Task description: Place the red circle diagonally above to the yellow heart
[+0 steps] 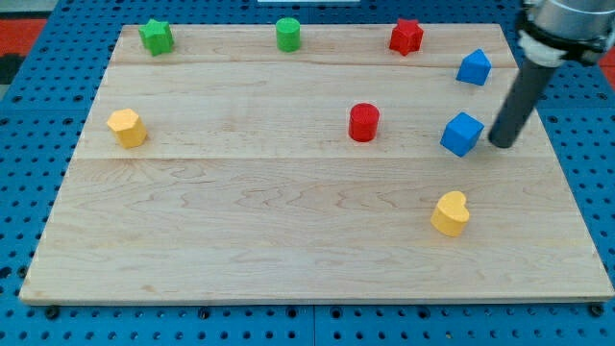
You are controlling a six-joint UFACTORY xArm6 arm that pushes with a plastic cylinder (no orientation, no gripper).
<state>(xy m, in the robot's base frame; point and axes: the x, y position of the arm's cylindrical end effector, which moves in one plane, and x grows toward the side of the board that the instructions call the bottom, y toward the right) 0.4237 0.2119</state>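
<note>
The red circle [364, 122] stands near the middle of the wooden board [288, 240], a little toward the view's right. The yellow heart [450, 213] lies toward the view's lower right, below and to the right of the red circle. My tip [501, 144] is at the view's right, just right of a blue cube [462, 134] and well right of the red circle. It is above and right of the yellow heart and touches neither.
A blue block [474, 67] sits at the view's upper right. A red star [406, 37], a green circle [288, 34] and a green star [156, 37] line the top edge. A yellow hexagon [127, 127] sits at the left.
</note>
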